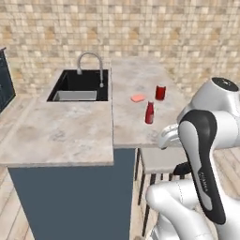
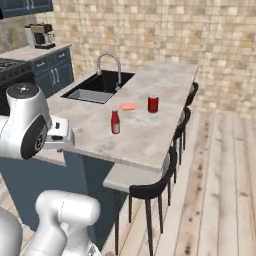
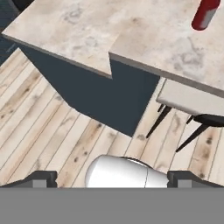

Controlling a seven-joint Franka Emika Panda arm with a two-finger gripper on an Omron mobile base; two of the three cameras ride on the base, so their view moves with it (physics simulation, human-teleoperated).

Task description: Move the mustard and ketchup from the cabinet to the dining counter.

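A long dining counter [image 1: 136, 131] of beige marble look stretches away toward the tiled wall, its overhang sheltering a row of black stools [image 2: 162, 182], three of which can be counted in the right base view. To its left a second marble section carries one black sink [image 1: 79, 85] with one curved silver faucet [image 1: 91, 63].

One ketchup [image 1: 149, 112] bottle stands upright near the middle of the dining counter, which suggests that half of the job is already done. Just beyond it lie one short red can [image 1: 161, 92] with a silver top and one flat pink sponge-like item [image 1: 138, 98], all three apart from each other. No yellow mustard bottle is visible on the slab, so it is judged still to be fetched.

A sliver of dark blue-grey cabinet [image 2: 25, 6] doors shows at the far left of the right base view, above a coffee machine [image 2: 41, 35] on a side counter.

The gripper [image 3: 112, 181] hangs low off the near edge of the counter, looking over wooden floor and the dark blue base below the slab. Its two dark fingertips [image 3: 41, 178] sit wide apart with nothing between them, a posture that fits an arm free for the next pickup.
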